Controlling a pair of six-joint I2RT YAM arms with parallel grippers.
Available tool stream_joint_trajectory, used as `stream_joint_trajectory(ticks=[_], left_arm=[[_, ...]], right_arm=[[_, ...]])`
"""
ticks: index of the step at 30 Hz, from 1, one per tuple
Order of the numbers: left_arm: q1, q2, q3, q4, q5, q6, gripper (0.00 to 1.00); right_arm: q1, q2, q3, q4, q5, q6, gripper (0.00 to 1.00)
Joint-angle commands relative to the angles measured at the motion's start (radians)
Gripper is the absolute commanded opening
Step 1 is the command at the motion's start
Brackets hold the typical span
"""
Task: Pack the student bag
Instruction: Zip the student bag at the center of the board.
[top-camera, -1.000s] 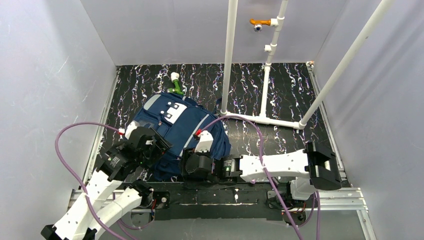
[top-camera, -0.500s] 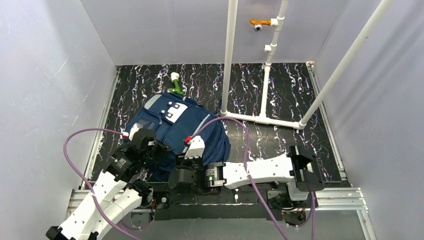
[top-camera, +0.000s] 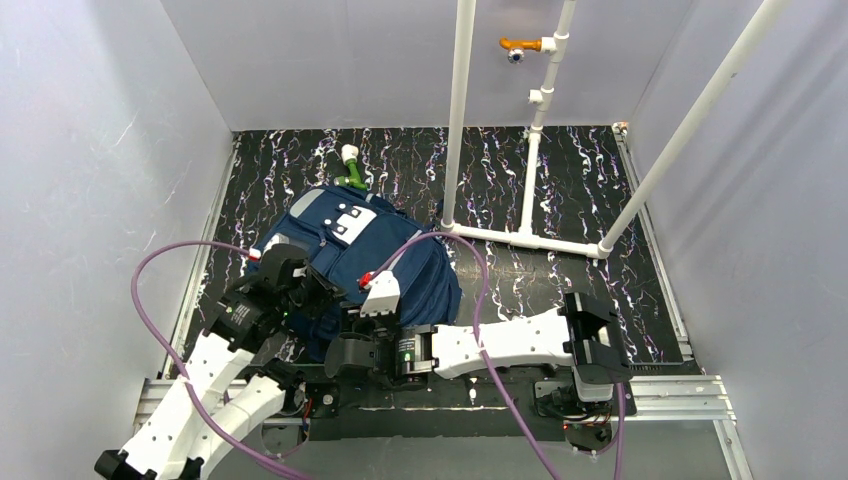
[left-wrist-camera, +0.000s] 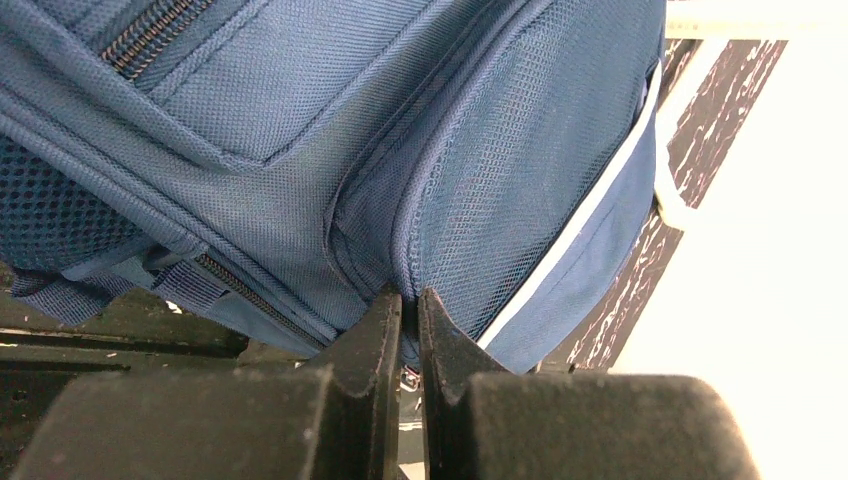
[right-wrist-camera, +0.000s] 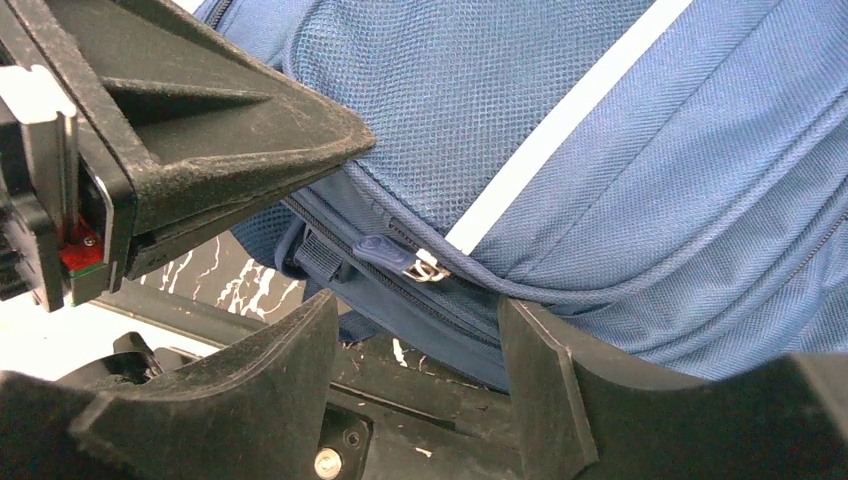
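Observation:
The student bag, navy with grey stripes and a white patch, lies at the left of the black mat. Its mesh side and seams fill the left wrist view. My left gripper is shut on a fold of the bag's seam at its near-left side. My right gripper stands open at the bag's near edge. A zipper pull with a metal ring hangs just above the gap between its fingers. The left gripper's finger shows close by in the right wrist view.
A white pipe frame stands on the mat right of the bag, with uprights rising to the top of the view. A green and white item lies behind the bag. Purple cables loop over both arms. Grey walls enclose the mat.
My left gripper has closed on the bag's seam. The right arm has slid left along the near edge toward the left gripper, jaws still open.

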Motion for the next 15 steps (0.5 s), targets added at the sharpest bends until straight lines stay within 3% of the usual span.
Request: stream_joint_trajectory(ticks=[1,5,11,15], left_arm=[[0.006,-0.031,0.059,-0.015,0.154,0.065,0.0],[0.01,-0.062,0.032,0.014,0.215,0.005,0.0],[0.02,-0.11,0.034,-0.014,0.161,0.016,0.0],[0.022,-0.116,0.032,-0.018,0.178,0.024,0.0]], right_arm=[[-0.005,-0.005,0.022,0.046,0.087,-0.014,0.68],[-0.011,0.025,0.061,0.067,0.11,-0.028,0.68],[-0.019,0.083,0.141,-0.096,0.159,0.111,0.64],[-0.02,0.071,0.108,-0.034,0.176,0.085,0.61]])
